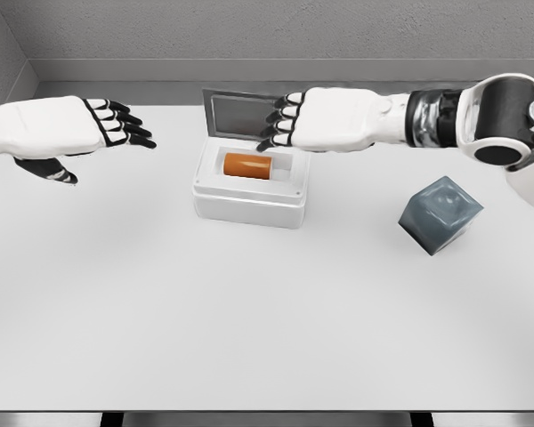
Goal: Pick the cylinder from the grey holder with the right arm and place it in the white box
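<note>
Already the orange cylinder (247,165) lies inside the white box (249,203); the right hand (316,121), fingers loose and empty, hovers over its back rim, well apart from the grey holder (440,214).

I am seeing even, bright, diffuse light; the table (249,320) is glowing near-white, faint soft shadows are lying under the box (249,206), edges slightly soft.

The orange cylinder (247,165) lies on its side inside the open white box (249,203); the grey holder (440,214) sits apart.
</note>
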Available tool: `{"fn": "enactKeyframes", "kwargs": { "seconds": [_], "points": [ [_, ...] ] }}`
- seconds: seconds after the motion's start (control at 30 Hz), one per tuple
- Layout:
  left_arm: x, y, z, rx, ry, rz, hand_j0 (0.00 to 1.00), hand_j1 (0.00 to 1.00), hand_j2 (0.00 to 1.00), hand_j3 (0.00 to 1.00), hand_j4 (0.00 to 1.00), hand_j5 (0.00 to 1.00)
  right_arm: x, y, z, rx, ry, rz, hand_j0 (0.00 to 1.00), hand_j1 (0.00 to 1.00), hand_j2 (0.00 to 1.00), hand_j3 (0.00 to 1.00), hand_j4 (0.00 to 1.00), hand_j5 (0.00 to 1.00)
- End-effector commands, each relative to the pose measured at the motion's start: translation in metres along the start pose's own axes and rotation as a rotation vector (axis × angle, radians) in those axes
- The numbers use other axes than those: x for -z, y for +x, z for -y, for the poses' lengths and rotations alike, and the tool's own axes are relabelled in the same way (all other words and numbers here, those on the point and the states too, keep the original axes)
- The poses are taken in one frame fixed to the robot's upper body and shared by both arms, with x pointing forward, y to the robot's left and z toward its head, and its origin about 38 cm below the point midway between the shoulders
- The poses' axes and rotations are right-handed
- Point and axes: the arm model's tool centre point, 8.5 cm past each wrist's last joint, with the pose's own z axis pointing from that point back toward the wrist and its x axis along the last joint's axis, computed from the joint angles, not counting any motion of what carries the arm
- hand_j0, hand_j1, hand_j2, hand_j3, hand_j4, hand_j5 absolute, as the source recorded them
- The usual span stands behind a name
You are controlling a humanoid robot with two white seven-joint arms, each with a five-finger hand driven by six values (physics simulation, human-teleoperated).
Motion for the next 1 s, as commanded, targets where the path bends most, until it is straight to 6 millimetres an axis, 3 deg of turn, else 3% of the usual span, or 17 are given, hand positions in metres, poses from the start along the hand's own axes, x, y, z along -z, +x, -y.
{"fn": "enactKeyframes", "kwargs": {
  "seconds": [0.0,0.03,0.13,0.23,0.3,0.4,0.5,0.67,0.8,0.97],
  "points": [
    [0.002,-0.001,-0.002,-0.01,0.001,0.002,1.0,1.0,1.0,1.0,1.0,1.0,-0.06,-0.007,0.032,-0.041,-0.083,-0.062,0.99,0.99,0.99,0.99,0.99,0.99],
    [0.001,-0.004,-0.018,0.002,0.006,0.007,1.0,1.0,1.0,1.0,1.0,1.0,-0.073,-0.007,0.032,-0.021,-0.103,-0.073,0.99,0.99,0.99,0.99,0.99,0.99],
    [0.031,-0.003,-0.068,0.05,0.125,0.055,1.0,1.0,1.0,1.0,1.0,1.0,-0.108,-0.015,0.033,0.064,-0.191,-0.109,0.99,0.99,0.99,0.99,0.99,0.99],
    [0.054,-0.024,-0.071,-0.008,0.151,0.029,1.0,1.0,1.0,1.0,1.0,1.0,-0.142,-0.017,0.02,0.209,-0.338,-0.142,0.99,0.99,0.99,0.99,0.99,0.99],
    [0.07,-0.038,-0.072,-0.024,0.148,-0.004,1.0,1.0,1.0,1.0,1.0,1.0,-0.154,-0.014,0.009,0.297,-0.402,-0.13,0.99,0.99,0.99,0.99,0.99,0.99],
    [0.083,-0.04,-0.081,-0.034,0.16,0.008,1.0,1.0,1.0,1.0,1.0,1.0,-0.152,0.003,-0.021,0.506,-0.49,-0.04,1.0,1.0,1.0,1.0,1.0,1.0],
    [0.105,-0.039,-0.077,-0.059,0.14,0.027,1.0,1.0,1.0,1.0,1.0,1.0,-0.14,0.017,-0.059,0.641,-0.492,-0.028,1.0,1.0,1.0,1.0,1.0,1.0],
    [0.134,-0.04,-0.07,-0.06,0.096,0.012,1.0,1.0,1.0,1.0,1.0,1.0,-0.159,0.018,-0.108,0.778,-0.546,-0.15,1.0,1.0,1.0,1.0,1.0,1.0],
    [0.14,-0.055,-0.065,-0.061,0.055,-0.044,1.0,1.0,1.0,1.0,1.0,1.0,-0.154,0.02,-0.114,0.803,-0.57,-0.152,1.0,1.0,1.0,1.0,1.0,1.0],
    [0.163,-0.055,-0.055,-0.052,-0.008,-0.06,1.0,1.0,1.0,1.0,1.0,1.0,-0.154,0.023,-0.118,0.812,-0.563,-0.153,1.0,1.0,1.0,1.0,1.0,1.0]
  ]
}}
